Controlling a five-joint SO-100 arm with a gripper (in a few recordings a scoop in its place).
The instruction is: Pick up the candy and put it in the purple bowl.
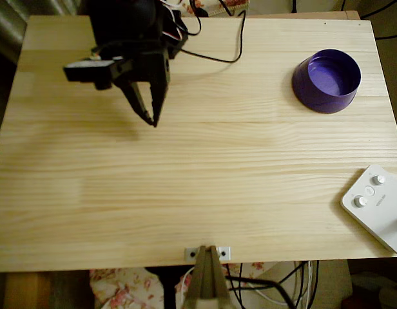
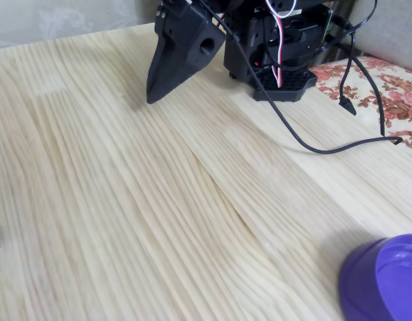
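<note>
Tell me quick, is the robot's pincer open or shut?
Pincer: shut, tips together just above the table, with nothing seen between them.

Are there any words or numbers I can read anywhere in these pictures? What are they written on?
No text can be read.
The white device at the right table edge in the overhead view has a tiny grey marking beside its round buttons, too small and blurred to read.
The purple bowl, the black gripper, the wooden table and the flowered cloth show no writing.
</note>
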